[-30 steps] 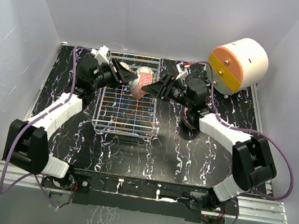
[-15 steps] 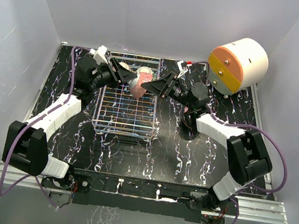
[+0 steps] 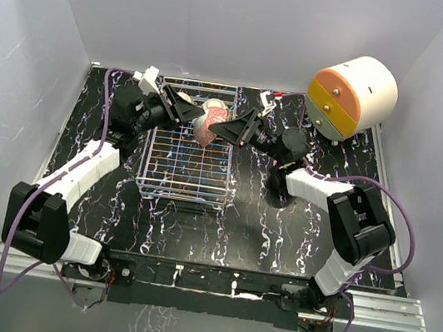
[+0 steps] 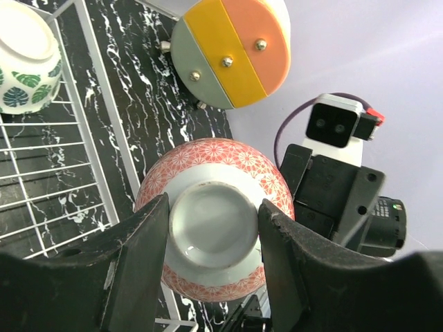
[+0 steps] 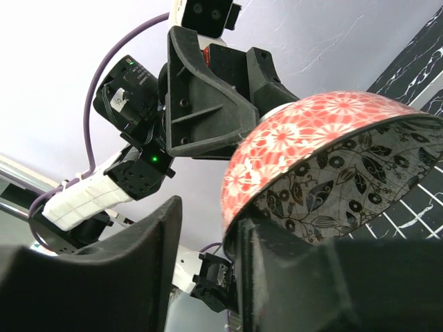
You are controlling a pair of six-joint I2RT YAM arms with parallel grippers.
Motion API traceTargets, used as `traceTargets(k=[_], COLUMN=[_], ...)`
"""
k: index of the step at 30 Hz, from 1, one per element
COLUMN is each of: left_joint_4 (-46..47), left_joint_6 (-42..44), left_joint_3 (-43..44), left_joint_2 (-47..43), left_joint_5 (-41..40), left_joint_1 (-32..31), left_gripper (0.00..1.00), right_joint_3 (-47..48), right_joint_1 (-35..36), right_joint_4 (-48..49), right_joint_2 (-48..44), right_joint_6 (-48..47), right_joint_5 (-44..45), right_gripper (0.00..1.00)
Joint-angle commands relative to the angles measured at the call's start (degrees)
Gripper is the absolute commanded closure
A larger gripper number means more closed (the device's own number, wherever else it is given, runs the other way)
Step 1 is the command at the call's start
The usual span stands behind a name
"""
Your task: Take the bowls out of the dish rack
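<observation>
A pink-red patterned bowl with a white foot ring is held on its side above the far right part of the dish rack. My left gripper is shut on its foot ring; in the left wrist view both fingers press the ring of the bowl. My right gripper is open at the bowl's rim. In the right wrist view one finger is inside the leaf-printed bowl and the other stands apart outside. A green-leaf bowl sits upside down in the rack.
The white-and-orange drawer unit stands at the back right, also in the left wrist view. Bowls remain at the rack's far end. A dark round thing lies under the right forearm. White walls enclose the table.
My right gripper has risen a little and turned at the bowl's rim. My left gripper has kept the bowl almost still.
</observation>
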Motion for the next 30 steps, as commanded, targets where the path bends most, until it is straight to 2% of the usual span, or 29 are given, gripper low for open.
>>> traceTargets(k=[1, 7, 10, 12, 15, 17, 19, 26, 30], left_joint_4=[2.95, 2.82, 2.40, 1.86, 0.01, -1.79, -3.40, -5.56, -7.37], left_joint_6=[-0.15, -0.25, 0.04, 0.50, 1.72, 2.94, 4.07, 5.39, 6.95], left_joint_3=[0.66, 0.87, 0.92, 0.92, 1.03, 1.25, 1.48, 1.36, 1.23], left_joint_2=[-3.01, -2.96, -3.30, -3.71, -4.65, -5.45, -6.20, -8.41, -8.98], left_joint_5=[0.99, 0.94, 0.62, 0.03, -1.13, -2.10, -2.86, -3.49, -4.27], left_joint_1=[0.31, 0.31, 0.42, 0.47, 0.48, 0.76, 1.04, 1.78, 1.76], left_gripper=[0.75, 0.75, 0.74, 0.70, 0.48, 0.37, 0.34, 0.33, 0.32], right_joint_3=[-0.07, -0.70, -0.81, -0.78, -0.26, 0.07, 0.61, 3.03, 7.15], right_joint_1=[0.16, 0.16, 0.16, 0.05, 0.08, 0.08, -0.01, -0.66, -0.88], right_joint_4=[7.00, 7.09, 7.09, 6.96, 5.44, 2.40, -3.21, -28.08, -47.26], right_joint_2=[0.07, 0.29, 0.24, 0.24, -0.34, -1.58, -3.70, -13.77, -19.03], right_joint_6=[1.01, 1.00, 0.92, 0.87, 0.14, -2.35, -6.29, -22.27, -33.72], right_joint_5=[-0.09, 0.21, 0.18, -0.22, -1.00, -1.33, -1.09, 3.39, 9.31], right_gripper=[0.67, 0.90, 0.92, 0.92, 0.92, 0.92, 0.92, 0.93, 0.92])
